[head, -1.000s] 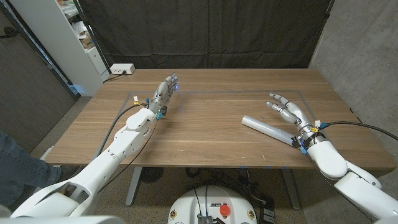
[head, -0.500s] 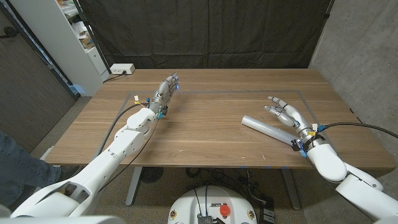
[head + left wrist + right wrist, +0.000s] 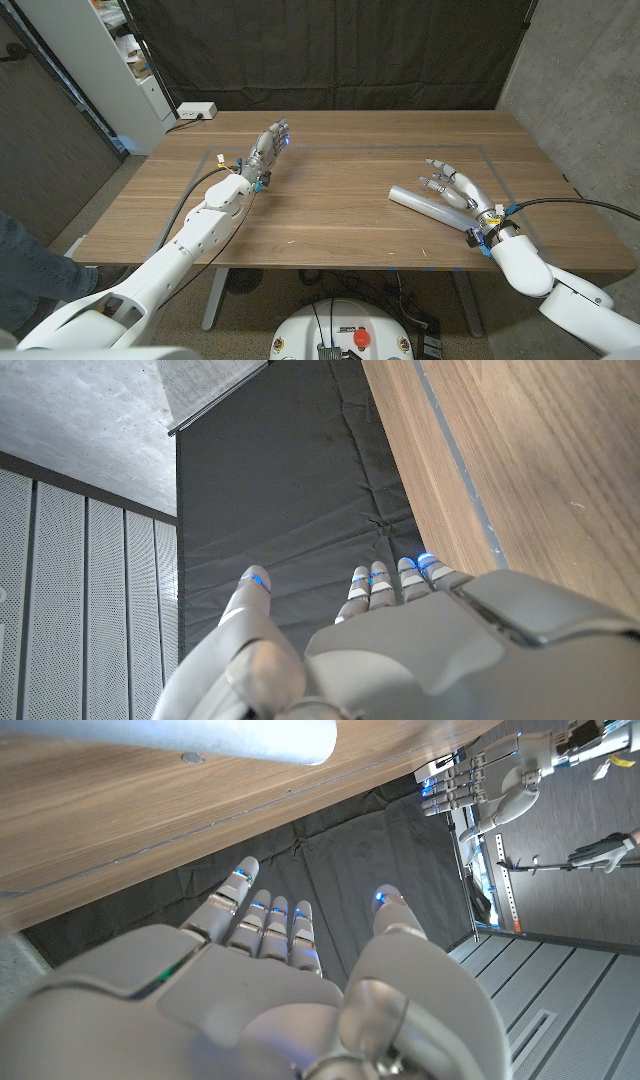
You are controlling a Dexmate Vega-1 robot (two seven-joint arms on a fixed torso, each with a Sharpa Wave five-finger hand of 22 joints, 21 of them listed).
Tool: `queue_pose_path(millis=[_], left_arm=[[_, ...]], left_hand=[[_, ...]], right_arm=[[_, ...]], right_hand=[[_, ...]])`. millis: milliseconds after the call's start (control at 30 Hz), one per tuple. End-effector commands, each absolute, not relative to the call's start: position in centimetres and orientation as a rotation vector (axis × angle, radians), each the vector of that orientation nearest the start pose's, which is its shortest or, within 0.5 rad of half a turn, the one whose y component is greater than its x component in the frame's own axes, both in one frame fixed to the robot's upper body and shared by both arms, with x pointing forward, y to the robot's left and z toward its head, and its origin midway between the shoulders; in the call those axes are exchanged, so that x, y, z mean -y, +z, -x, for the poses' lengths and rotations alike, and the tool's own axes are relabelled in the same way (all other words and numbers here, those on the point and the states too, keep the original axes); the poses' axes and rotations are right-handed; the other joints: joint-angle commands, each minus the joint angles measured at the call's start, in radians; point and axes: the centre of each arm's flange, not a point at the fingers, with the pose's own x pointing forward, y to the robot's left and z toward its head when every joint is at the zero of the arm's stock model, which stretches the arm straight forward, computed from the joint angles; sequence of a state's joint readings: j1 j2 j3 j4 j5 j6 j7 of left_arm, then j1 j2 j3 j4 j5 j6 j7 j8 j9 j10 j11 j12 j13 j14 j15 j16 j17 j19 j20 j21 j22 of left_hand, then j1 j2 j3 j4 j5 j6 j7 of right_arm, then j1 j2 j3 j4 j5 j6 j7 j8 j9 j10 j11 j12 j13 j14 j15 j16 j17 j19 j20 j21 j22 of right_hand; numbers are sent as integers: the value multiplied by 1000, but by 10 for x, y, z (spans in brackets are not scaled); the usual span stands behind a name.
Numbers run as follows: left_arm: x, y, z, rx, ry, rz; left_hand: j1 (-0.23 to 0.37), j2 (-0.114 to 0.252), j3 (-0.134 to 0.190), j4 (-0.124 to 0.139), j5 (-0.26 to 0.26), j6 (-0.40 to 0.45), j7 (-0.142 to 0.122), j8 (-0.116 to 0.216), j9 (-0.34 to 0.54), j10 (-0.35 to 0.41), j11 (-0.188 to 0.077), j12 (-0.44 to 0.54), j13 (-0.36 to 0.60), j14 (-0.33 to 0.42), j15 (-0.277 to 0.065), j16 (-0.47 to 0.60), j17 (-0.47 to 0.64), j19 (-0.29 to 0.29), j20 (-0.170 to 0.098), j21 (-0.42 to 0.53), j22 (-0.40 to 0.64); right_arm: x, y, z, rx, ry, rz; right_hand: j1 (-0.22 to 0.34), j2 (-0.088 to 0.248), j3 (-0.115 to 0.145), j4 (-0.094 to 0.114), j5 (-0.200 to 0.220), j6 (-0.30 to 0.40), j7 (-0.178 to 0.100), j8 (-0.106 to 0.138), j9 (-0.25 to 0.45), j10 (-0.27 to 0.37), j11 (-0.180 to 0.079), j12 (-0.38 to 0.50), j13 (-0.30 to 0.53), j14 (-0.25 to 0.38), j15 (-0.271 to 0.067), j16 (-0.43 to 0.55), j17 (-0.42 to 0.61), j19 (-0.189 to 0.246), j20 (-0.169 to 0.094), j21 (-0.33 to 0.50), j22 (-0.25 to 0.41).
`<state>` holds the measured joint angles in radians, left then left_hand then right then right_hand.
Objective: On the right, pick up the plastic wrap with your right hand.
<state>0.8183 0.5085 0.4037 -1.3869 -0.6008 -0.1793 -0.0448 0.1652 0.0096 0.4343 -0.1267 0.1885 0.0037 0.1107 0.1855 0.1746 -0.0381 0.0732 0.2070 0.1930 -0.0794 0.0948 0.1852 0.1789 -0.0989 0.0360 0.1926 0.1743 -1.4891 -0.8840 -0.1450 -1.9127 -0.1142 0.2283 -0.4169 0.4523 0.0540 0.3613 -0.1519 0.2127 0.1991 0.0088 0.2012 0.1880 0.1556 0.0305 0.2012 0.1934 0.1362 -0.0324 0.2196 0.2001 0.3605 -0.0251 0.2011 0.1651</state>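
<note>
Plastic wrap (image 3: 427,206) roll lies on the desk (image 3: 340,200), right side, near edge, not lifted; pickup not yet done. R robot hand (image 3: 455,190) is just beside/over the roll's right portion, fingers spread, holding nothing; contact can't be confirmed. L robot hand (image 3: 268,146) stands far left, fingers extended, empty. Left to do, by my read: close on roll, lift.

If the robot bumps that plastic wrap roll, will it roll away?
Probably. The plastic wrap roll is a smooth round tube lying on its side on the flat table. It looks stiff, likely light. The right hand is open over it.
</note>
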Motion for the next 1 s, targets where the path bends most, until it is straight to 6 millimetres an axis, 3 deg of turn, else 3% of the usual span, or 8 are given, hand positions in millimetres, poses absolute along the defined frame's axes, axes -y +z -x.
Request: queue_pose_path(millis=[33, 1000], left_arm=[[-245, -15, -649, 549, -300, -37], [-246, -14, -649, 550, -293, -37]], left_hand=[[0, 8, -1, -3, -1, 7, 2, 3, 4, 1, 3, 3, 2, 2, 2, 3, 3, -5, 2, 3, 6], [0, 9, -3, -3, -2, 9, 2, 3, 4, 1, 1, 3, 2, 2, -1, 3, 3, -8, 4, 3, 6]], right_arm=[[315, -106, -492, 761, 5, 856], [310, -108, -493, 765, -70, 1126]], right_hand=[[14, -21, -1, -14, 12, 7, -15, 2, 6, 11, -10, 5, 2, 15, -4, 1, 0, 17, -2, 3, 3], [21, -63, -10, -14, 32, 8, -30, 2, 7, 24, -28, 6, 3, 31, -17, 1, 1, 32, -8, -1, 3]])
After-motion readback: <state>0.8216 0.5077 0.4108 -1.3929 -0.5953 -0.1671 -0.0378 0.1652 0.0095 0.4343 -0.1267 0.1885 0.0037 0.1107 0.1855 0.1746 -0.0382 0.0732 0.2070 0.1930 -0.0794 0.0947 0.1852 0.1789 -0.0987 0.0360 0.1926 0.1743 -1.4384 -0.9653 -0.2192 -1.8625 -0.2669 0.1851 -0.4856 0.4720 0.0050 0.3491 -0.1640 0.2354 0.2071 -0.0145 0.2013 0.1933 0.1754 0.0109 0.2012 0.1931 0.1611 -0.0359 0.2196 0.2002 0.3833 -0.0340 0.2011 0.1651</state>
